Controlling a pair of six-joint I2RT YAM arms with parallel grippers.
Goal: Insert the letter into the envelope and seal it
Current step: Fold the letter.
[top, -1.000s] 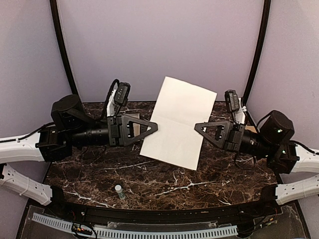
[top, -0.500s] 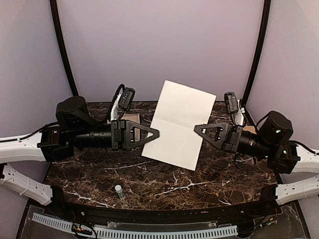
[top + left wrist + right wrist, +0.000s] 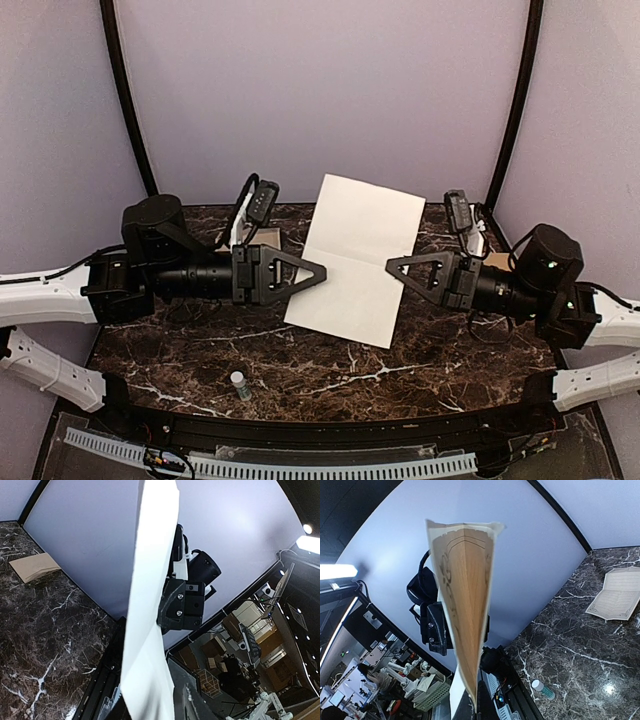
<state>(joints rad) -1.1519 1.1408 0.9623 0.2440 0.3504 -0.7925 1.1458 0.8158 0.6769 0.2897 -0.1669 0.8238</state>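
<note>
One creased white paper sheet (image 3: 360,230) upright, right gripper (image 3: 392,266) pinching it, left gripper (image 3: 320,271) at its left edge, jaws unreadable, one kraft-brown paper envelope (image 3: 266,236) half hidden, one small white-capped bottle (image 3: 238,384)

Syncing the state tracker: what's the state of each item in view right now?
letter: held in the air, unfolded, creased.
right gripper: shut on the letter's edge.
left gripper: at the letter's other edge, grip unclear.
envelope: flat on the table, letter not inside.
ornate page: flat on the table, unfolded.
small bottle: standing, cap on.
</note>
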